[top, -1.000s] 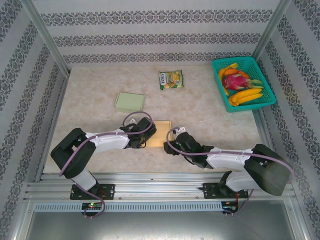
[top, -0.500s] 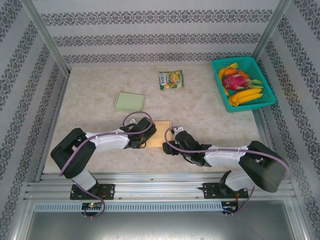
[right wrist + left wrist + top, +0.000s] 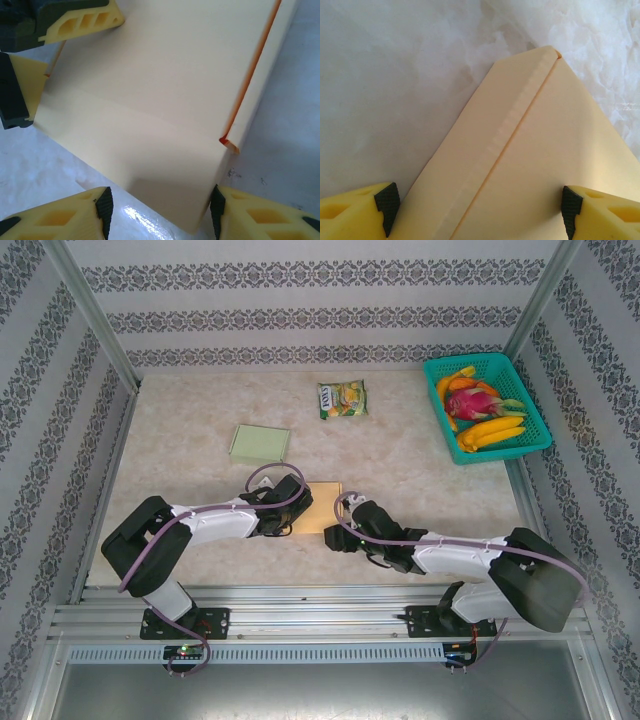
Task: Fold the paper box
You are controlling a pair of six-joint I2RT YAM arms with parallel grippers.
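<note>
because the paper box point(image 3: 322, 506) stands folded up, left gripper point(image 3: 479, 202) — jaws wide — and right gripper point(image 3: 160, 202), half-open, straddle opposite edges

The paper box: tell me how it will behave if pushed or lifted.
The paper box is folded up from thin card, so it is probably light and would likely slide on the glossy table. Its scored crease suggests it bends there rather than staying stiff. Lifted by one corner, it may flop open.

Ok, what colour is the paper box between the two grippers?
Pale cream-yellow paper box, thin orange line along one edge; clearest in the right wrist view.
</note>
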